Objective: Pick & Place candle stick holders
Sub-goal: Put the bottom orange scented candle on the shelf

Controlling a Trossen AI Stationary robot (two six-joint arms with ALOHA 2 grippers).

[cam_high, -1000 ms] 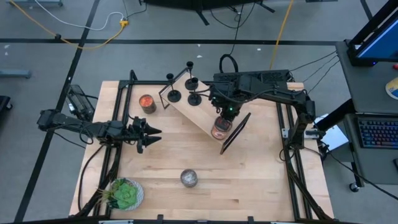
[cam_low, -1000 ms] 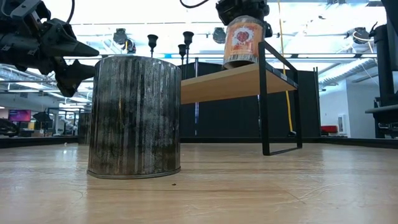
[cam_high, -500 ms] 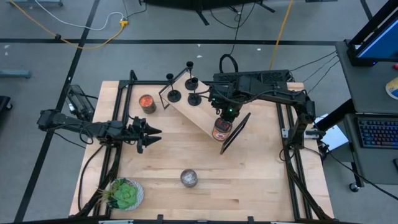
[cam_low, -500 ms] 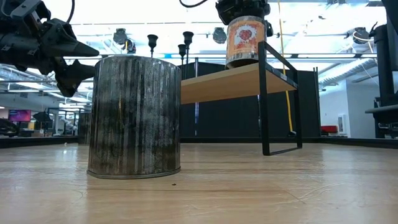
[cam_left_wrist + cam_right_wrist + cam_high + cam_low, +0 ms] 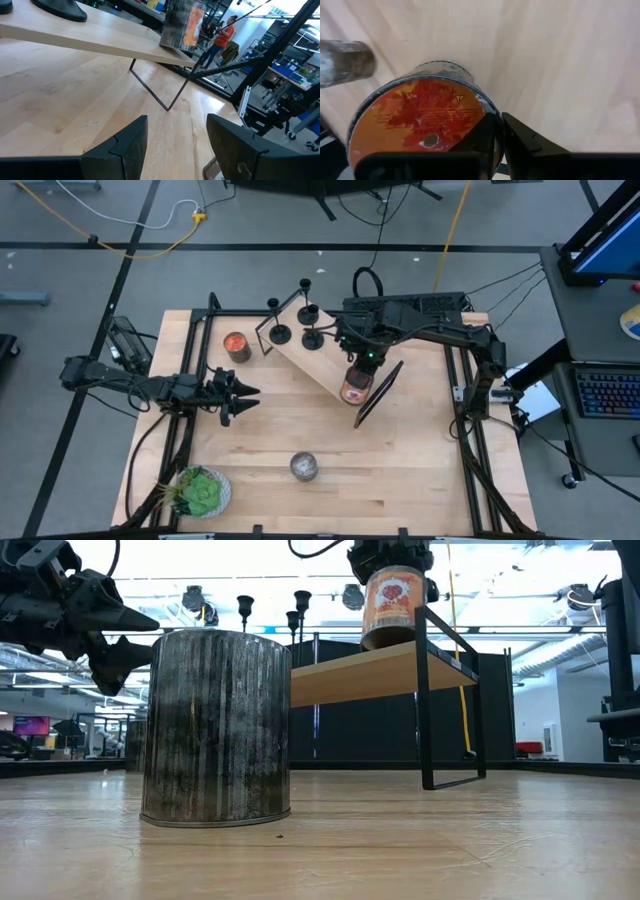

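The left gripper (image 5: pixel 243 394) hovers near the tabletop's (image 5: pixel 420 470) left edge, its fingers spread apart and empty. A green plant (image 5: pixel 199 492) sits in the front left corner. An orange-red jar (image 5: pixel 236 345) stands near the back left corner. A silver jar (image 5: pixel 304 467) stands near the front edge; in the low view it hides much of what lies behind it. The candle stick holders (image 5: pixel 296 320) stand at the left end of a raised wooden shelf (image 5: pixel 318 363), toward the back edge; there are three of them. The right gripper (image 5: pixel 352 372) pinches the rim of a second orange-red jar (image 5: pixel 354 388) at the shelf's right end; whether that jar rests on the shelf is unclear.
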